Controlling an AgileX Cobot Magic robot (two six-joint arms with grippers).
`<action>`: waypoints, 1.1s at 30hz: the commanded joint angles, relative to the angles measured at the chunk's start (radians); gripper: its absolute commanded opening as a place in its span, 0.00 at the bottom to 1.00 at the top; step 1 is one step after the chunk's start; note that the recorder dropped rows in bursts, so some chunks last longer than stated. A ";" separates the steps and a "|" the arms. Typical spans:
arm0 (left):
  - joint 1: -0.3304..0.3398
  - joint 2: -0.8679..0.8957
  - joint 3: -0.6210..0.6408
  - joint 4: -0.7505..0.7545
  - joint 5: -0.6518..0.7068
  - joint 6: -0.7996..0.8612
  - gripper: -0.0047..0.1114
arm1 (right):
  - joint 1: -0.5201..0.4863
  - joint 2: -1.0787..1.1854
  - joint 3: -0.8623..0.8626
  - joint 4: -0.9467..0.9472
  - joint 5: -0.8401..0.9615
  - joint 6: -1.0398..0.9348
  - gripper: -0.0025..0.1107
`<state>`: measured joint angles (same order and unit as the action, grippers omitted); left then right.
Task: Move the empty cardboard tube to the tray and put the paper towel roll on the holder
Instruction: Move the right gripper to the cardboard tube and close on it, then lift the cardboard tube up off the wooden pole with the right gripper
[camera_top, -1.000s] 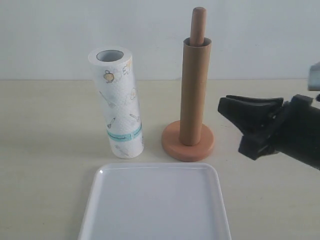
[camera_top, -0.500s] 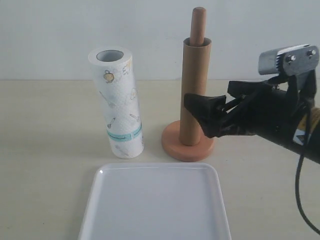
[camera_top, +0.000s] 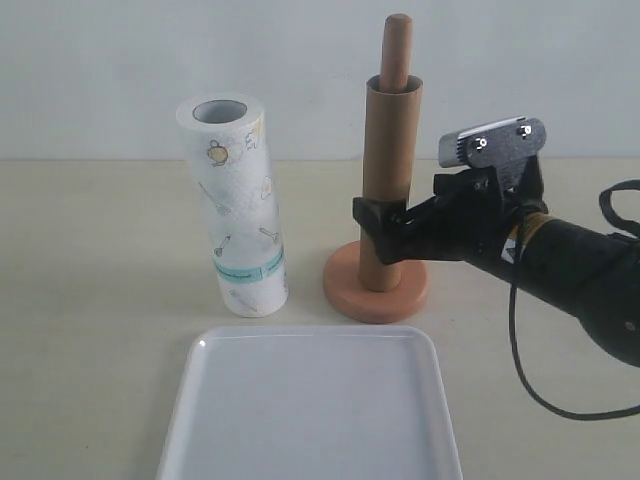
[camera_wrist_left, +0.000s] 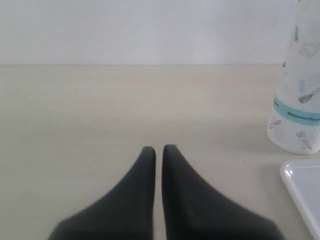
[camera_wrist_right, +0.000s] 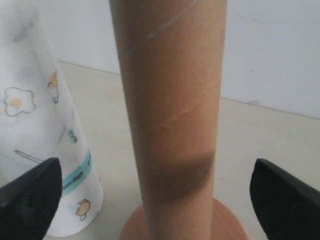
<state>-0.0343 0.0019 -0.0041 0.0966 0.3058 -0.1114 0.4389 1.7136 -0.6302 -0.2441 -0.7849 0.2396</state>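
Observation:
The empty cardboard tube stands upright, slipped over the holder's post, and rests on the round orange-brown base. My right gripper is open at the tube's lower part. In the right wrist view the tube is between the fingers, which stand well apart from it on both sides. The paper towel roll stands upright, left of the holder. The white tray lies in front, empty. My left gripper is shut on nothing, well above the table, out of the exterior view.
The beige table ends at a white wall behind the holder. In the left wrist view the roll and a corner of the tray lie off to one side of the shut gripper. The right arm's black cable hangs over the table.
My right gripper has moved left from the table's right side up to the tube, and its open fingers now straddle the tube's lower part. Roll, tube and tray have not moved.

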 joint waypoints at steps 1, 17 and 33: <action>0.003 -0.002 0.004 0.001 0.000 0.002 0.08 | 0.003 0.057 -0.044 0.055 -0.012 -0.062 0.85; 0.003 -0.002 0.004 0.001 0.000 0.002 0.08 | 0.003 0.101 -0.095 0.054 0.005 -0.068 0.05; 0.003 -0.002 0.004 0.001 0.000 0.002 0.08 | 0.003 -0.159 -0.095 0.052 0.069 -0.086 0.03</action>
<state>-0.0343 0.0019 -0.0041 0.0966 0.3058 -0.1114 0.4389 1.6367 -0.7215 -0.1927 -0.7268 0.1589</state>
